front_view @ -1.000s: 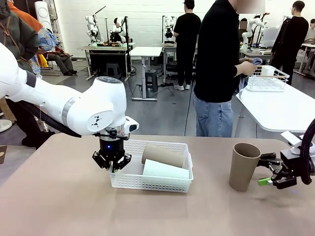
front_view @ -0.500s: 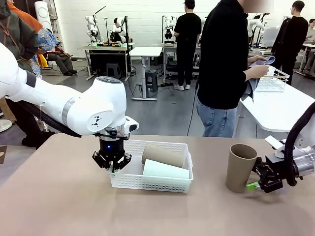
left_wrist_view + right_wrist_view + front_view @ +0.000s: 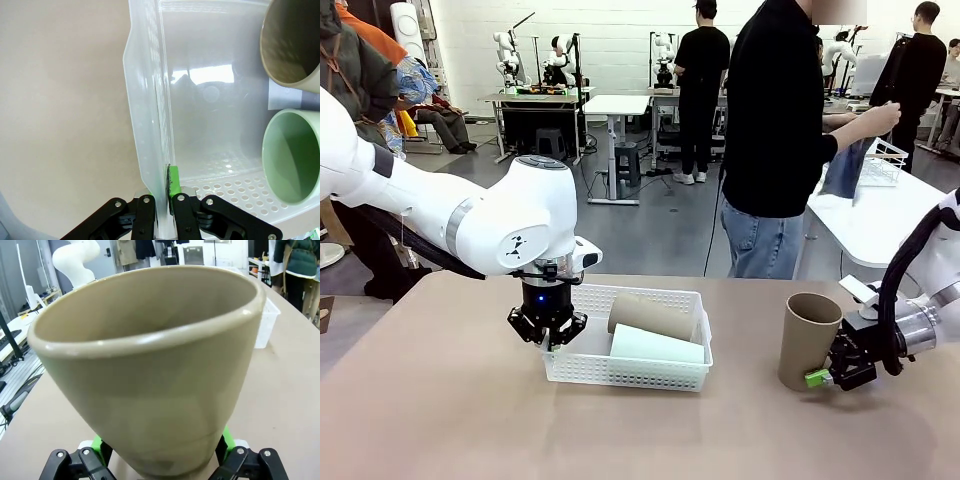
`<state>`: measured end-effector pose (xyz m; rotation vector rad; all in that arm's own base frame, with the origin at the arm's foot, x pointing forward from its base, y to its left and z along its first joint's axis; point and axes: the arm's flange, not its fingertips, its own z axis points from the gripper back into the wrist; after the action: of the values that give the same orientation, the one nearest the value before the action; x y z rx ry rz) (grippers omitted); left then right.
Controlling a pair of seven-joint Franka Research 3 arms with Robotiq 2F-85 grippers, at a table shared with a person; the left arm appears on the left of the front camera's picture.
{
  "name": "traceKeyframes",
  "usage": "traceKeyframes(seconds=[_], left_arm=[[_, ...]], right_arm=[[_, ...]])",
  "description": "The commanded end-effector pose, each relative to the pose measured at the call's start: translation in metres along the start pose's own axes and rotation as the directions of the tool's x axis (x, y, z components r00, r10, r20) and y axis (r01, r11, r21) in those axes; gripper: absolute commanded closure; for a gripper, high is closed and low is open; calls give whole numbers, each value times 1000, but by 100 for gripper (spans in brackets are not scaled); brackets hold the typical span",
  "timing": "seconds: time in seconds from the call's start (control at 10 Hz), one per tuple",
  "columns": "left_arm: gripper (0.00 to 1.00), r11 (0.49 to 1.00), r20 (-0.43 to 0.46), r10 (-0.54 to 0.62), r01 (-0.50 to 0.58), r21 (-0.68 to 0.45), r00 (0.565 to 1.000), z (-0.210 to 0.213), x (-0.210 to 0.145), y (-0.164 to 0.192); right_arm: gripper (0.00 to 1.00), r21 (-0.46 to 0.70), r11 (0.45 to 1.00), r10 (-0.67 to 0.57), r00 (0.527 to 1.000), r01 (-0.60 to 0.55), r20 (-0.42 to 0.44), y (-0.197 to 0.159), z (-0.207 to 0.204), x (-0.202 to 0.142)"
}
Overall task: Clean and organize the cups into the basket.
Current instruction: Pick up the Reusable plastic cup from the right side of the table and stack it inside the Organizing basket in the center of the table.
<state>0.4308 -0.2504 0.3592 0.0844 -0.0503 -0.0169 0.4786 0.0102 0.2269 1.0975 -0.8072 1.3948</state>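
At the near right of the tan table (image 3: 440, 420), the right gripper (image 3: 823, 377) reaches in low to the foot of the upright tan-brown tumbler (image 3: 808, 340), which stands well apart from the basket, mouth up and leaning slightly. In the right wrist view that tumbler (image 3: 150, 375) is seen close up, and the right gripper (image 3: 162, 462) has its jaws spread wide round the narrow base, with one green pad (image 3: 97, 445) on each side. The pads seem to lie against the wall, but it cannot be told whether they are actually pressing on it.

To the left, the left gripper (image 3: 547, 338) points straight down at the left end of the white perforated basket (image 3: 620, 375). From the left wrist, the left gripper (image 3: 162, 192) has its fingers drawn together onto the basket (image 3: 145, 125), pinching the thin end wall with one finger outside and one inside.

Inside the basket two tumblers lie on their sides, side by side. The mint-green tumbler (image 3: 655, 347) is nearer the robot and the lying tan-brown tumbler (image 3: 650, 315) is just behind it. The left wrist view looks into the open mouths of the mint-green tumbler (image 3: 295, 155) and the lying tan-brown tumbler (image 3: 292, 45).

Beyond the table a person (image 3: 775, 130) in a black top and jeans stands turned to the right, holding up a dark blue cloth (image 3: 845, 165) over a white table (image 3: 870, 225). A white wire basket (image 3: 882, 160) sits on it.
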Motion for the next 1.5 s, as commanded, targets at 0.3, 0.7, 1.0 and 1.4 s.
traceKeyframes(seconds=[0.3,0.7,1.0,1.4], left_arm=[[100,1000,11,-12,12,13,1000,1,-1,0],[100,1000,11,-12,12,13,1000,1,-1,0],[100,1000,11,-12,12,13,1000,1,-1,0],[100,1000,11,-12,12,13,1000,1,-1,0]], right_arm=[[100,26,1000,12,999,-13,32,-5,-2,-2],[39,-23,997,-70,994,72,87,6,10,57],[39,-89,986,-140,989,143,42,16,30,160],[39,-213,966,-144,989,145,23,18,35,211]])
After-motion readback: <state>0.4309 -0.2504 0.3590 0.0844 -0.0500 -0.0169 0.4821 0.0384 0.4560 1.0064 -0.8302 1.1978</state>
